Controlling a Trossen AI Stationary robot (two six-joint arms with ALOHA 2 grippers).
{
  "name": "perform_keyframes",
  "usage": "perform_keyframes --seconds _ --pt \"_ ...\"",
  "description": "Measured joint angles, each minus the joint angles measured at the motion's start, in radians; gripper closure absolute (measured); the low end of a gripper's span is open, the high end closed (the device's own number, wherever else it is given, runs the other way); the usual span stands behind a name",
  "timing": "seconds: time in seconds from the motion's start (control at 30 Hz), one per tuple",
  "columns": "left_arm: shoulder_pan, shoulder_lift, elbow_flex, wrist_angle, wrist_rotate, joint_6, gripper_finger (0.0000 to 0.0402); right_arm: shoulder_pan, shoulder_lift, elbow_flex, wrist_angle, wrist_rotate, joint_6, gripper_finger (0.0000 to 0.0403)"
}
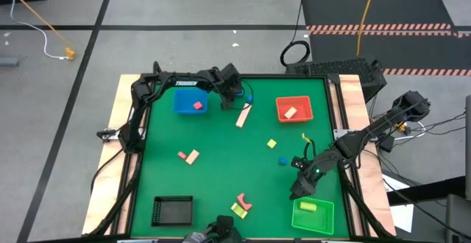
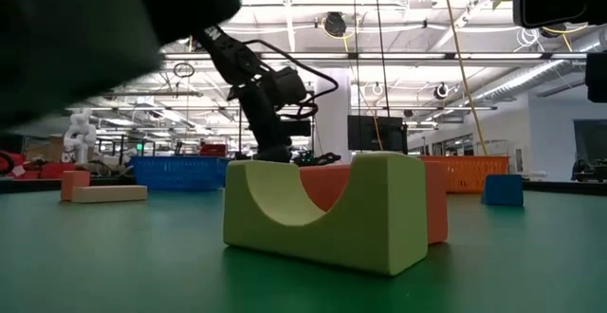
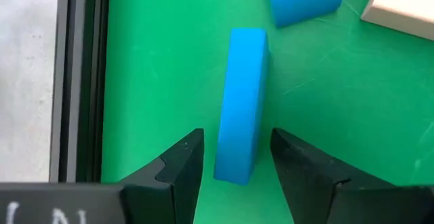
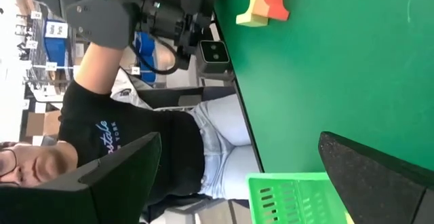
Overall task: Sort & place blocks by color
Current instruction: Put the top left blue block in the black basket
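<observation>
Left claw point(image 3: 234, 166) straddles the blue bar point(image 3: 241, 105), half-wide; centre, then pinch. Right claw point(image 4: 237, 176), wide, empty, waits at five o'clock.

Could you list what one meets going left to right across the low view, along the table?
Pink-red block beside a cream-tan bar → yellow arch block, with an orange-red block directly behind it → blue block.
</observation>
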Motion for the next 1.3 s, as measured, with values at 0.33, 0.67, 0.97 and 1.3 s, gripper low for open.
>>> perform_keyframes --seconds 0.33,0.67,0.97,1.3 --pt "-0.038 0.002 -0.002 -0.004 -0.060 0.004 0.0329 0.000 0.000 0.000 -0.003 -0.018 -0.052 0.0012" --pt "-0.090 -0.085 -0.009 -0.080 -0.111 -0.254 0.0347 0.000 0.000 0.000 -0.004 -0.008 -0.144 0.0012" --pt "-0.326 -0.287 -0.006 -0.231 -0.136 -0.549 0.0347 -0.001 0.000 0.000 0.015 0.315 -0.333 0.0012" --pt "-0.749 -0.480 -0.005 -0.559 -0.100 -0.943 0.0346 -0.019 0.000 0.000 0.184 0.588 -0.460 0.0012"
